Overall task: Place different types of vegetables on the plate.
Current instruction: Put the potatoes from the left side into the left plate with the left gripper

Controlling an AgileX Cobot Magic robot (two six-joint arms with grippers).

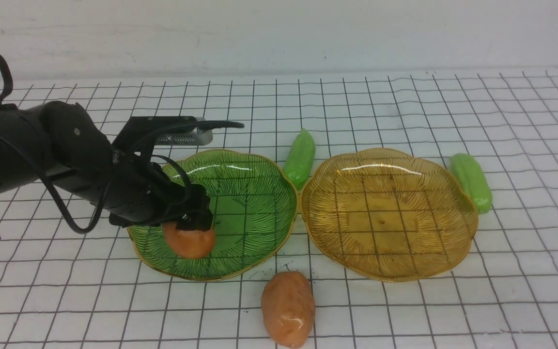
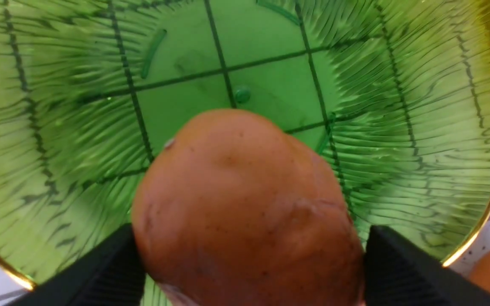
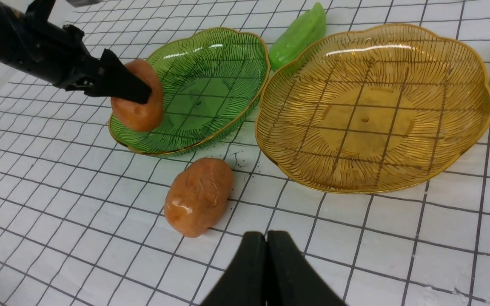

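Over plate [image 2: 398, 85], left tool [image 2: 249, 229] maybe holding potato [image 2: 236, 178]

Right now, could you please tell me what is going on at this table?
The left arm has an orange-brown lumpy plastic potato between its jaws, low over the near-left edge of the green ribbed plastic plate; whether they grip it is unclear. The amber plate is empty. A second potato and two glossy green cucumbers lie on the gridded table. The right jaws are shut.

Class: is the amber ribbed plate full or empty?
Empty. Only grid lines show through the amber ribbed plate; both green plastic cucumbers lie outside it.
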